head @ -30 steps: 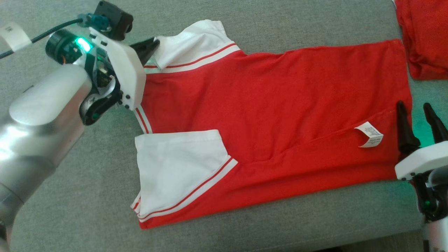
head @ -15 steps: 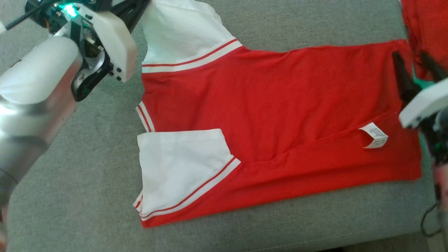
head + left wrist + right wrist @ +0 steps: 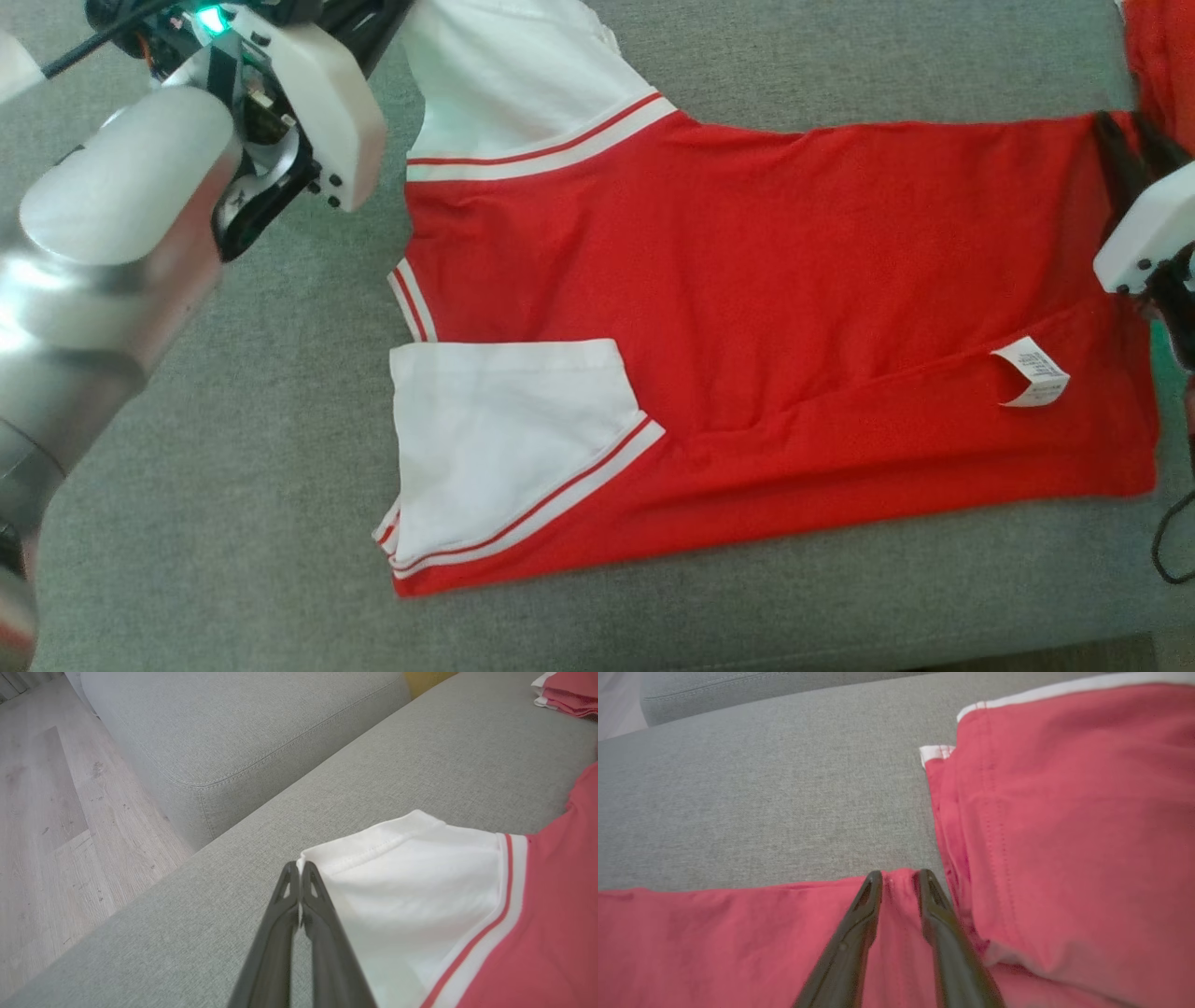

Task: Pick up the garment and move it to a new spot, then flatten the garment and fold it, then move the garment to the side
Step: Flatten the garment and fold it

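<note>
On the grey sofa cushion (image 3: 233,448), centre of the head view: one red T-shirt (image 3: 747,308) with white sleeves, lying flat, collar end to the left, hem to the right, care label (image 3: 1032,371) turned out near the hem. Upper sleeve (image 3: 523,75), top of frame: its corner is pinched between the fully closed fingers of the left gripper (image 3: 299,870). Right gripper (image 3: 899,879), far right of frame: fingers narrowly apart astride the hem's upper corner, red cloth bunched between them; whether they actually bite cannot be told. Second red garment (image 3: 1064,812): just beside that corner, upper right. Risks, as judged: a shallow right-hand bite could let the hem slip once tension comes on; the neighbouring garment could get caught in the same pinch; uneven pulling could skew the shirt or crease the lower sleeve (image 3: 495,439).
</note>
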